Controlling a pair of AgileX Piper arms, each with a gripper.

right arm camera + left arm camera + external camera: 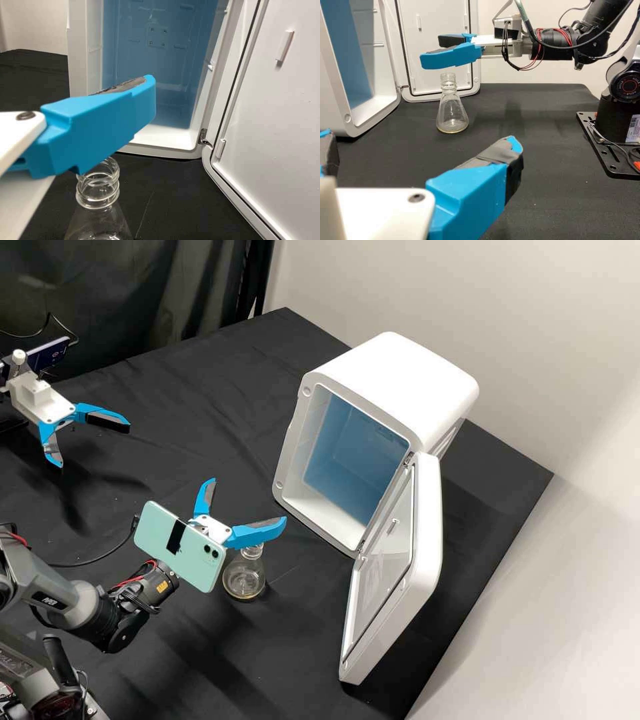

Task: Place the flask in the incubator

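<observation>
The clear glass conical flask [244, 577] stands upright on the black table [200, 407] before the open-doored white incubator [400, 380], its neck just beneath the right pincer [248, 503], spread wide and empty, while the left pincer [90, 442], likewise open and empty, sits well apart.

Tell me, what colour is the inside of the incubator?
Light blue, within a white shell. The incubator shows this best in the high view.
</observation>
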